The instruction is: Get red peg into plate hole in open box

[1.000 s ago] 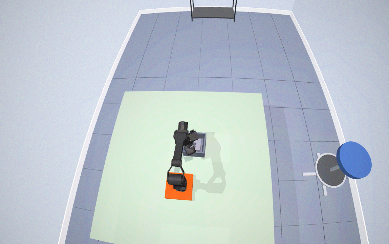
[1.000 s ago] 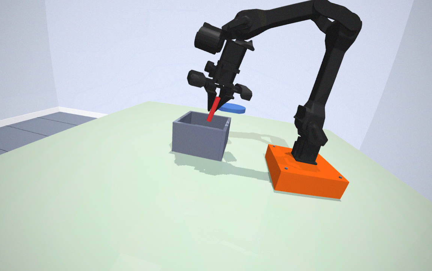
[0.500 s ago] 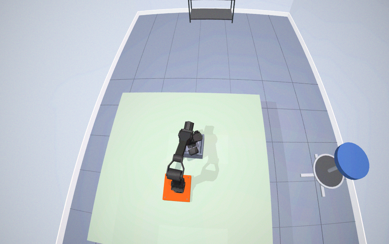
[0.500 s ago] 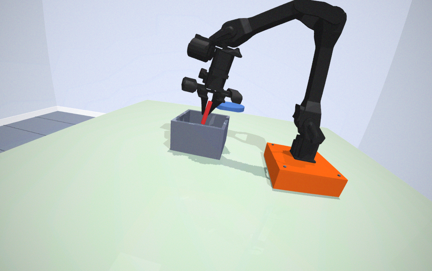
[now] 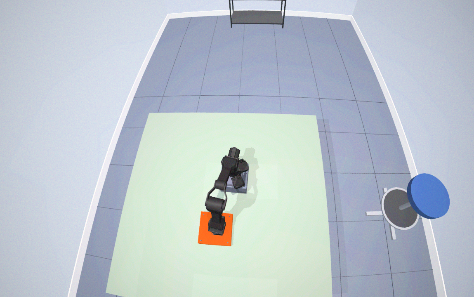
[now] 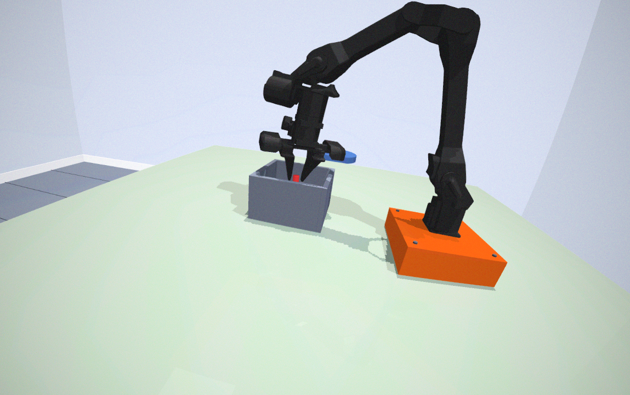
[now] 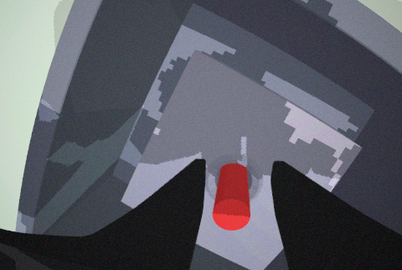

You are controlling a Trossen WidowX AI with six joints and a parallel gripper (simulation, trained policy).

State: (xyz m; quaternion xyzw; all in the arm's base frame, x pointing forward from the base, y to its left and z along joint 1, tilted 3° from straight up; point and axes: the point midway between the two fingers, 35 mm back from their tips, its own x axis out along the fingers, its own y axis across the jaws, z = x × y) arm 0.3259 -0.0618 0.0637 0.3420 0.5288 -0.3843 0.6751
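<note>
The red peg (image 6: 295, 178) (image 7: 233, 190) stands inside the grey open box (image 5: 245, 190) (image 6: 283, 203) (image 7: 74, 35). In the wrist view its lower end is at the round hole (image 7: 247, 179) in the pale plate (image 7: 209, 98) on the box bottom. How deep it sits cannot be told. My gripper (image 6: 296, 179) (image 7: 239, 169) is partly open, with one finger on each side of the peg and a visible gap on both sides. The fingertips reach down into the box. In the top view the arm hides the peg and most of the box.
The box walls (image 7: 105, 73) rise around my fingers. The arm's orange base (image 5: 205, 236) (image 6: 447, 265) stands near the box on the pale green table (image 5: 282, 229) (image 6: 184, 294). A blue stool (image 5: 428, 195) and a shelf (image 5: 257, 17) are off the table.
</note>
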